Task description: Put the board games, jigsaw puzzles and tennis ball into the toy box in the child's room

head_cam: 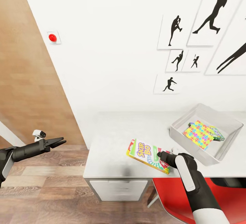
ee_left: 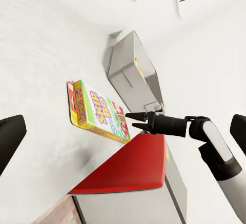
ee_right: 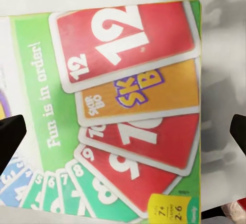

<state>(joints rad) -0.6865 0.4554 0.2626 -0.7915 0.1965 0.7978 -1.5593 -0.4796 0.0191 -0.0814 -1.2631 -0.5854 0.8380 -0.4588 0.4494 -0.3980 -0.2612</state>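
Worktop in the head view carries the toy box just beyond the right tool, which is open at the SKIP-BO box; the left wrist view confirms the open fingers at its edge; the right wrist view shows the box face between spread fingers.

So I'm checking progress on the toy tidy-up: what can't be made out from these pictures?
- Toy box, head view: the jigsaw puzzle covers what lies beneath; a green box peeks out, unidentifiable.
- SKIP-BO box, head view: the right gripper hides its far right corner, so contact is unclear.
- Red chair, head view: cut off by the bottom edge.
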